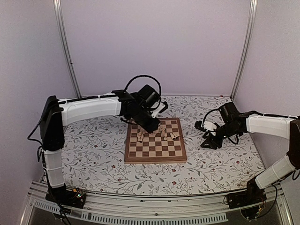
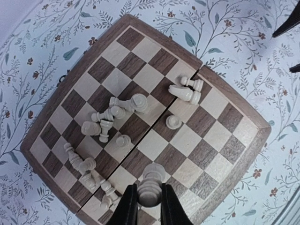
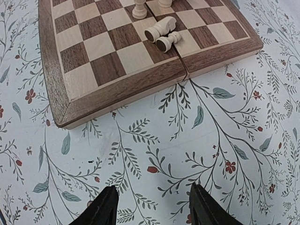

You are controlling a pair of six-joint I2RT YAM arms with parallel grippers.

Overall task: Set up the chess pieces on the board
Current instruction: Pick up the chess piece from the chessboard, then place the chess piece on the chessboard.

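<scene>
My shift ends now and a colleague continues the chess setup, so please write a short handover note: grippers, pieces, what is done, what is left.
Left gripper: shut on one pale chess piece, held upright over the board.
Right gripper: open, empty, over the floral table cover beside the board.
Pieces: most are toppled pieces in a loose cluster mid-board; a fallen pair lies near one edge; one small piece seems upright.
Done: no row arranged yet.
Left: place the held piece, then stand up and arrange the rest.

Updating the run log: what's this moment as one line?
left gripper: shut on pale beige wooden chess piece over checked wooden board | right gripper: open, empty, over floral cover | other pieces: mostly toppled
</scene>
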